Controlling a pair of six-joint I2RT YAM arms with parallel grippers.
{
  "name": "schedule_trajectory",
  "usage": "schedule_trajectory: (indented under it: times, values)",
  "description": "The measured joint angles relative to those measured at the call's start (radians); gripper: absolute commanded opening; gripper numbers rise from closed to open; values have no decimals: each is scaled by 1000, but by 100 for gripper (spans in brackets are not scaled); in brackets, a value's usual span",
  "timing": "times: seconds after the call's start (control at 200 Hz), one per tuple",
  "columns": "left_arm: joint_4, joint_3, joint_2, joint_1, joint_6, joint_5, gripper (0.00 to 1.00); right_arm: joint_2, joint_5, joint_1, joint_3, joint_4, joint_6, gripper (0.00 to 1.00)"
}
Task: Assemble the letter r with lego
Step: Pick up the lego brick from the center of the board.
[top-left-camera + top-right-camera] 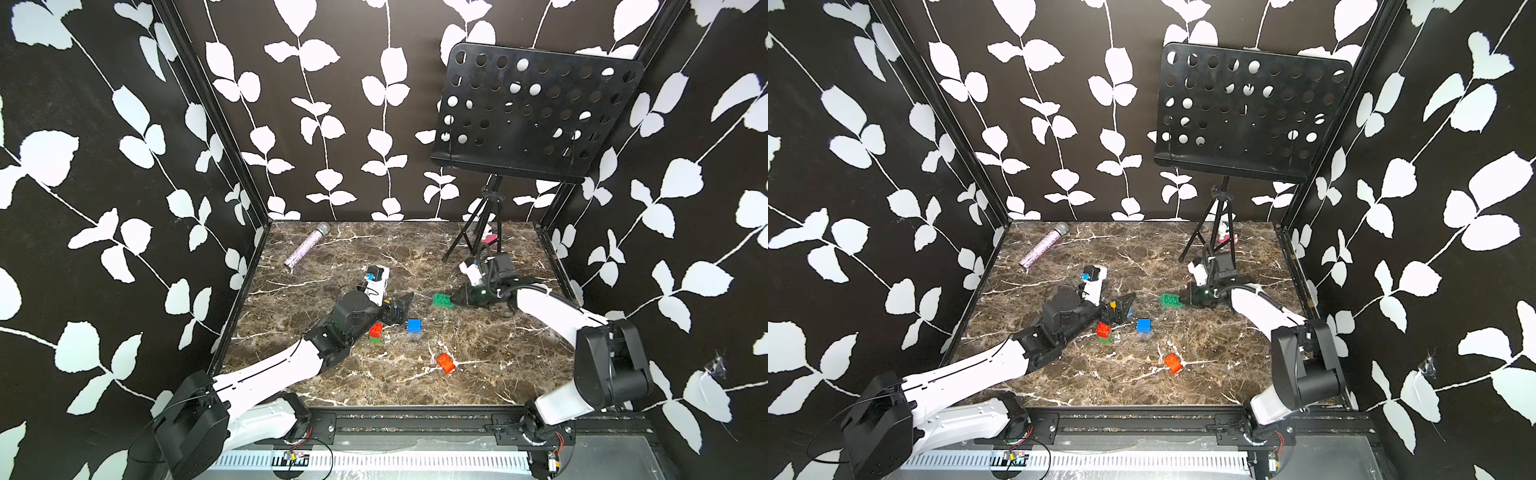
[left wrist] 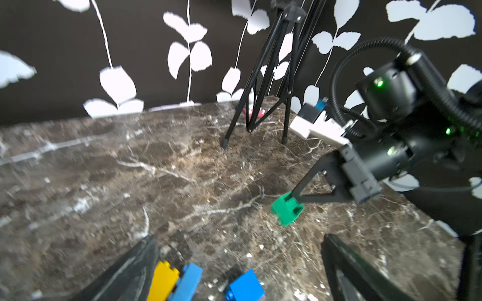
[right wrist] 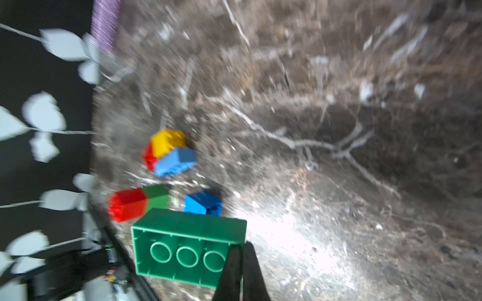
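No text, label, brand or number is readable, even on the long dark green studded plastic brick [image 3: 187,226].

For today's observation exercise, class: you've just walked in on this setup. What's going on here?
A robot is working with lego on a marble tabletop. The right gripper is shut on one end of the long dark green brick. The left gripper stands open by a joined yellow brick and light blue brick. A blue brick, a red brick stacked on a light green brick, and an orange brick lie loose nearby. No letter shape shows yet.
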Motion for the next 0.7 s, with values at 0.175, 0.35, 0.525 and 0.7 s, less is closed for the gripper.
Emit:
schedule_trajectory:
  times: [0.175,0.35,0.525,0.7]
  values:
    - [303,-39,54,1,216,93,99,-35,-154,-10,10,76,63,4]
    - [503,-70,192,1,365,302,99,-113,-285,-9,22,154,114,5]
    - [573,-61,240,1,428,445,99,-202,-355,-6,43,151,103,5]
    - [626,-44,241,1,449,459,97,-221,-389,2,48,125,72,5]
